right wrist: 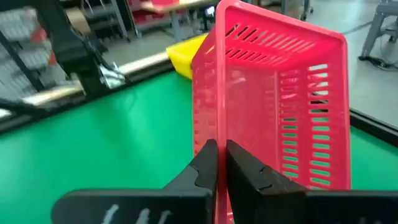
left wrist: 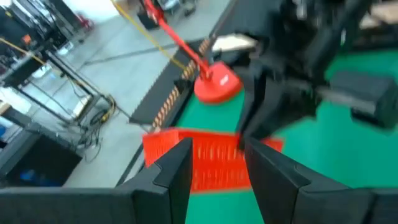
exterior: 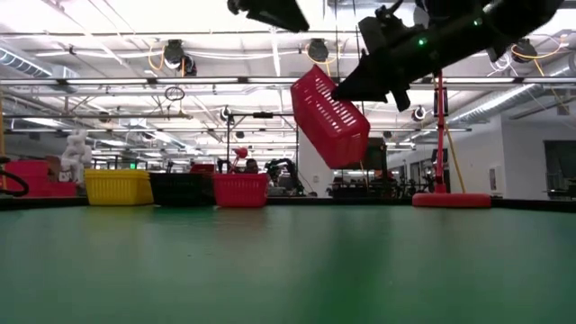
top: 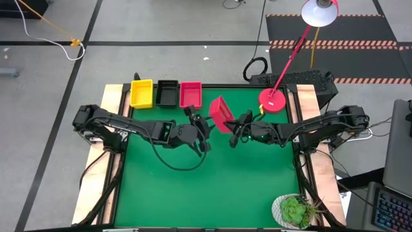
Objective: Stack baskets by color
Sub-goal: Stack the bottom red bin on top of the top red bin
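Above the middle of the green table (top: 212, 193), we hold a pink-red basket (top: 221, 114) in the air with our right gripper (top: 239, 129), whose fingers (right wrist: 211, 163) are pinched tight on one slotted wall; the basket hangs tilted, its open top turned sideways, clear of the mat in the low view. Our left gripper (top: 201, 132) hovers just beside it with its fingers (left wrist: 177, 168) spread apart and nothing between them, the basket lying beyond their tips in the left wrist view. Along the far edge of the table stand the yellow baskets (top: 142, 93), the black baskets (top: 167, 92) and the pink-red stack (top: 190, 94), side by side; how many are nested in each we cannot tell. We judge that we are on the last colour, carrying this basket to its pile. The next move calls for levelling the basket so its mouth faces up, bringing it over the pink-red stack, squaring its walls to those below and lowering it before we let go. The red lamp base (top: 273, 99) stands near on the right, so we should keep our swing away from it.
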